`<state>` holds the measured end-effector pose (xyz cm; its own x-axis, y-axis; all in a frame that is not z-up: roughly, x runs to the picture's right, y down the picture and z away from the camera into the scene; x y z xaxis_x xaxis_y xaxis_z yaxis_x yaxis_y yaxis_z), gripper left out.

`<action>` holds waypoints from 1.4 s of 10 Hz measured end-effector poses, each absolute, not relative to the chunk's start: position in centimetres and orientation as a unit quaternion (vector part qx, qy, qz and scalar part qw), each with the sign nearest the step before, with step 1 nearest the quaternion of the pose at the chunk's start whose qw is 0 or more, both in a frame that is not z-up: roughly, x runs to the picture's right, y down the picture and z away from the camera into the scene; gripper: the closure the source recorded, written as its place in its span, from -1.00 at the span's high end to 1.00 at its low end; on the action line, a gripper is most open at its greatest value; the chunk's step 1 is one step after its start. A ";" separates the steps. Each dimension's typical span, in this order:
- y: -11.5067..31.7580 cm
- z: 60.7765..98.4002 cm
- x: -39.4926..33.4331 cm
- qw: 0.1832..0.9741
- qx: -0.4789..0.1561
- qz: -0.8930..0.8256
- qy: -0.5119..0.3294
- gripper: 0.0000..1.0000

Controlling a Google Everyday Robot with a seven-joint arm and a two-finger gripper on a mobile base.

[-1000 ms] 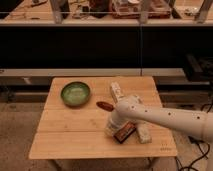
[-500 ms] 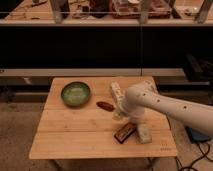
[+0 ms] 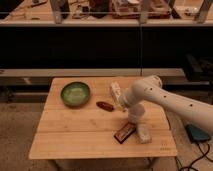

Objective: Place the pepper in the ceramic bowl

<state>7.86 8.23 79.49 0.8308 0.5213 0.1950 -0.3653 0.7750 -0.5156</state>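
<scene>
Seemingly empty: round glazed green bowl (image 3: 75, 94); glossy tapered pepper (image 3: 105, 105) on wooden table (image 3: 75, 136), gripper (image 3: 121, 103) just beside, grip state unclear.

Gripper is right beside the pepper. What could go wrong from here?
1. The gripper sits just right of the pepper with a white packet close by; it could bump or catch the packet instead.
2. The pepper is small and rounded, so a sideways contact may roll it away.
3. The bowl lies left of the pepper; a low carry could clip its rim.
</scene>
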 end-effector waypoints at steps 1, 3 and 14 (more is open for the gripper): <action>7.9 80.0 8.5 0.927 -0.233 0.237 -0.175 -0.23; 7.7 80.4 8.9 0.927 -0.231 0.235 -0.181 -0.20; 9.2 83.4 5.2 0.916 -0.286 0.198 -0.198 -0.20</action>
